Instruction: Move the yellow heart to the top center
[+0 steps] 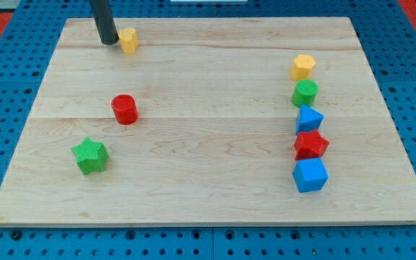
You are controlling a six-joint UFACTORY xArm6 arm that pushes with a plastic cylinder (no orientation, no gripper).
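The yellow heart lies near the view's top left of the wooden board. My tip stands right at the heart's left side, touching or almost touching it. The dark rod rises from there out of the view's top.
A red cylinder and a green star lie at the left. At the right, a column runs top to bottom: yellow hexagon, green cylinder, blue block, red star, blue cube.
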